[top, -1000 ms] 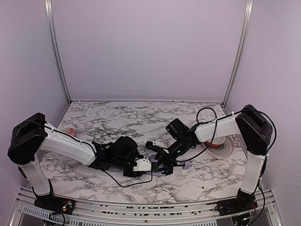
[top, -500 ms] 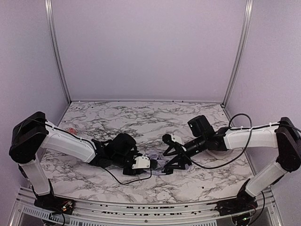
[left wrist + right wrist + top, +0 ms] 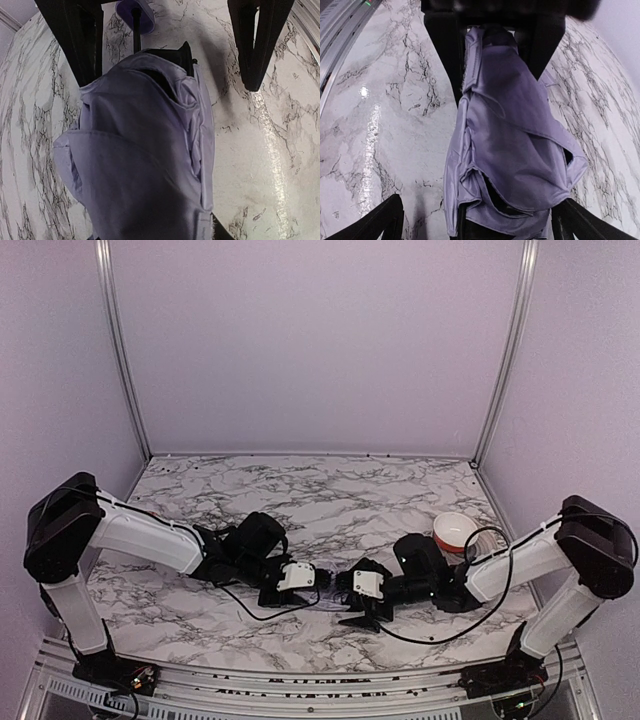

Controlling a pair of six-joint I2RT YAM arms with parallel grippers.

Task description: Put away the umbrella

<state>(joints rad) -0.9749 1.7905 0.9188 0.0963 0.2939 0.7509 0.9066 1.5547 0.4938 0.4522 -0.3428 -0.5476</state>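
The umbrella lies folded on the marble table between my two grippers, as a bundle of pale lavender fabric with black inner side showing. Its thin black shaft and small lavender handle point towards my right gripper. My left gripper is shut on the fabric end; its black fingers press both sides of the bundle. My right gripper is open, its fingers standing wide on either side of the handle end without touching it.
An orange-and-white bowl stands on the table behind my right arm, near the right wall. The marble table is walled at the back and sides by lavender panels. A black cable loops on the table below my left gripper.
My right arm has turned at the wrist, low over the table, and its open gripper now faces the left one across the umbrella. The bowl has come into view. My left gripper hardly moved.
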